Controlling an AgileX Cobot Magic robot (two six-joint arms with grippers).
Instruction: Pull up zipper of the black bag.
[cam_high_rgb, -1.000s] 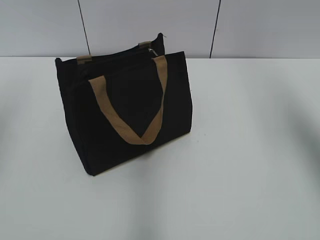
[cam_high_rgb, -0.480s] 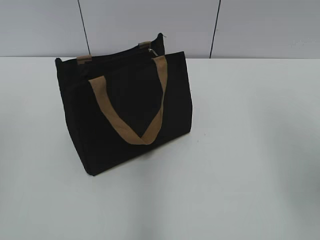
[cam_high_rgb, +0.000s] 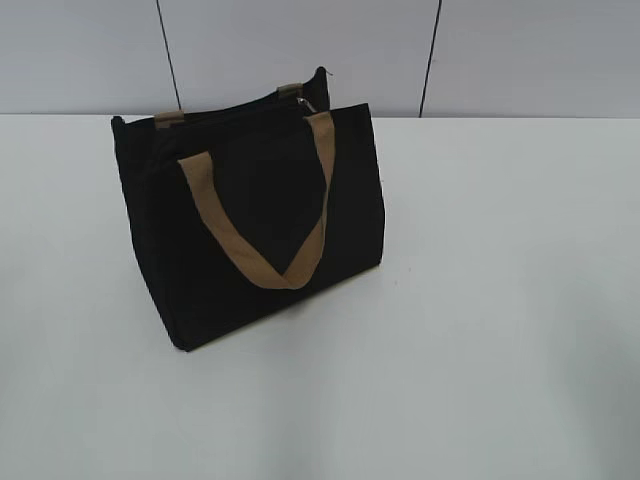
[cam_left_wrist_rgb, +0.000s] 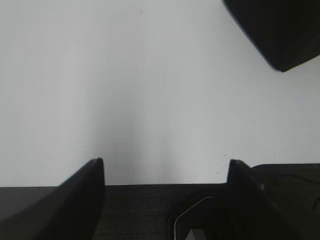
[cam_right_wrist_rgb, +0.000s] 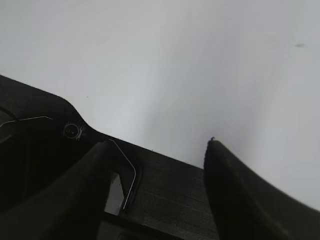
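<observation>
Black bag (cam_high_rgb: 250, 225) standing upright on the white table (cam_high_rgb: 480, 300), left of centre in the exterior view, turned at an angle with its front panel facing the camera. Zipper (cam_high_rgb: 240, 108) running along the top edge, with a small silvery pull tab (cam_high_rgb: 306, 103) showing near the far right end, just behind the tan handle (cam_high_rgb: 262, 230) draped over the front. Too dark along the zip line to tell how much is closed.

Likely troubles from here: soft, unbraced fabric probably sliding or tipping over if only the tab gets tugged, so one gripper needing to pin the bag while the other pulls. Tiny tab, lying close to the strap end, easily missed or slipping out of the fingers; a pinch on the strap or the fabric instead would be lifting the bag rather than running the slider. Pulling off the line of the teeth probably jamming it.

Neither arm appearing in the exterior view. Left gripper (cam_left_wrist_rgb: 165, 172) hovering over bare table, fingers spread wide, nothing between them, a dark corner of the bag at the upper right of the left wrist view. Right gripper (cam_right_wrist_rgb: 157, 160) likewise parted and empty, tilted over blank table, well away from the bag.
</observation>
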